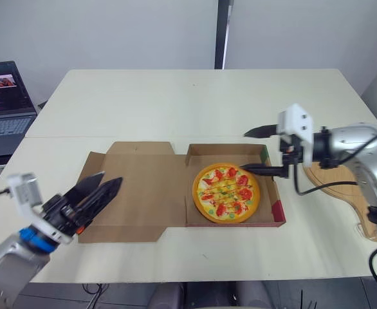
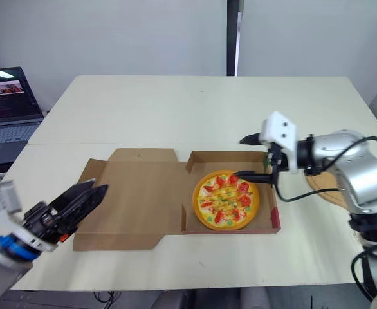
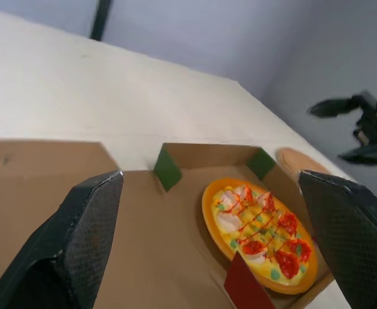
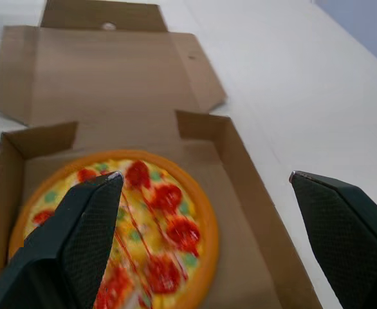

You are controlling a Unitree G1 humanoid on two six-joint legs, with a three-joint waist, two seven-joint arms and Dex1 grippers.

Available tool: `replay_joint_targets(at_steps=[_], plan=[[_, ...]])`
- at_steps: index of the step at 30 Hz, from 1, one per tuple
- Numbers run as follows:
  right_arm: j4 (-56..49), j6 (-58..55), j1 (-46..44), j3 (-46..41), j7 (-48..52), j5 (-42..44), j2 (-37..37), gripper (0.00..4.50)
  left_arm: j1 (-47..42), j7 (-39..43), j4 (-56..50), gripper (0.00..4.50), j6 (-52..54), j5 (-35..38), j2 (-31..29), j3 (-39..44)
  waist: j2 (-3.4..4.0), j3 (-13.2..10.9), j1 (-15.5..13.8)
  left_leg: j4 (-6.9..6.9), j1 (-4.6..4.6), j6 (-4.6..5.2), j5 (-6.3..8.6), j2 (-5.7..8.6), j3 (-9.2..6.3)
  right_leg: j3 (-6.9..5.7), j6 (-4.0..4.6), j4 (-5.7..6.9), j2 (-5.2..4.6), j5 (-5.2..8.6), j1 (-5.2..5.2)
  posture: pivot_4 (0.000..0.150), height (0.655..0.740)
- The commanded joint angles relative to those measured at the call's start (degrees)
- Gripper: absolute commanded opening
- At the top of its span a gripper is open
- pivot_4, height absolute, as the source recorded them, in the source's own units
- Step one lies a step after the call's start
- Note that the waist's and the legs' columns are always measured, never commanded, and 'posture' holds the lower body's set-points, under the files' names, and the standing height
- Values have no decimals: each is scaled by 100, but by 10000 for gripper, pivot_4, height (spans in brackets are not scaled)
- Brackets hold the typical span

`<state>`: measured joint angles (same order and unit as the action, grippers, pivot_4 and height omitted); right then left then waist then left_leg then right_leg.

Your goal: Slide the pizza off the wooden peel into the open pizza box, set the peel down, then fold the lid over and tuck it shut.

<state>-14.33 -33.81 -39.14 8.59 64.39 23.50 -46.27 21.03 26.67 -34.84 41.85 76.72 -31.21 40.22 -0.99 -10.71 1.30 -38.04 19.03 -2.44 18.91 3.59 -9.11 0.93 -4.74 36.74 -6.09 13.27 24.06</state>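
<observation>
Left gripper [image 1: 110, 178] released above the flat lid [image 1: 143, 203]; pizza [image 1: 226, 193] already boxed.
Its fingers are spread and empty over the lid's outer left part. The pizza lies in the box [image 1: 276, 205], the right gripper [image 1: 245, 151] hovers open and empty over the box's right wall, and the peel [image 1: 340, 187] rests on the worktop [image 1: 175, 103] beyond. Likely risk: lifting the lid from one side drags the light box, or the lid's front edge jams on the wall instead of tucking.

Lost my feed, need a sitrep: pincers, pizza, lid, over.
Left pincer open by lid, right pincer open over box. Pizza boxed, peel on table. Lid flat, unfolded. Nothing on it.
</observation>
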Motion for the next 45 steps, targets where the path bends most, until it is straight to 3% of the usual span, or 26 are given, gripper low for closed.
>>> replay_joint_targets(at_steps=[1, 5, 12, 24, 35, 40, 45], plan=[[-93, 90, -303, 229, 293, 5, 120, 44573, 881, -788, -240, 45000, -217, 1072, 568, 363, -1, 0, -27, 0, 2, -1, 1, -1, -3, -2, 0, -1, 0, 0, 1, 1500, 7400], [-136, 57, -399, 310, 433, 93, 229, 44573, 1977, -1367, -375, 45000, -480, 2010, 1304, 327, -3, 0, -98, -2, 4, -1, 8, -3, 2, 1, 2, -6, 0, 1, 3, 1500, 7400], [-62, 63, -479, 361, 557, 87, 357, 44573, 2828, -1988, -252, 45000, -860, 2496, 2221, -172, -7, 0, -142, -5, 3, 22, 20, -11, 13, 0, 6, -9, 10, 5, -2, 1500, 7400], [-14, 80, -610, 417, 635, 4, 423, 44573, 2187, -3455, -189, 45000, -1343, 2439, 2354, -1269, -5, 2, -139, -4, -1, 8, 20, -11, 17, 2, 25, -13, 48, -4, 1, 1500, 7400], [24, 74, -651, 417, 685, -40, 408, 44573, 1686, -3720, -29, 45000, -1719, 2362, 2447, -1548, -5, 2, -157, -4, -2, -3, 14, -14, 20, 2, 30, -14, 56, -7, 0, 1500, 7400], [11, 59, -663, 415, 705, -37, 386, 45000, 1614, -3816, -44, 34193, -1829, 2393, 2464, -1605, -5, 1, -162, -4, -1, -4, 14, -15, 20, 3, 30, -18, 58, -7, 1, 1500, 7400], [12, 39, -670, 405, 706, -38, 367, 45000, 1621, -3824, 15, 18619, -1864, 2339, 2495, -1661, -5, 1, -167, -2, 1, -9, 14, -17, 20, 3, 30, -28, 60, -8, 1, 1500, 7400]])
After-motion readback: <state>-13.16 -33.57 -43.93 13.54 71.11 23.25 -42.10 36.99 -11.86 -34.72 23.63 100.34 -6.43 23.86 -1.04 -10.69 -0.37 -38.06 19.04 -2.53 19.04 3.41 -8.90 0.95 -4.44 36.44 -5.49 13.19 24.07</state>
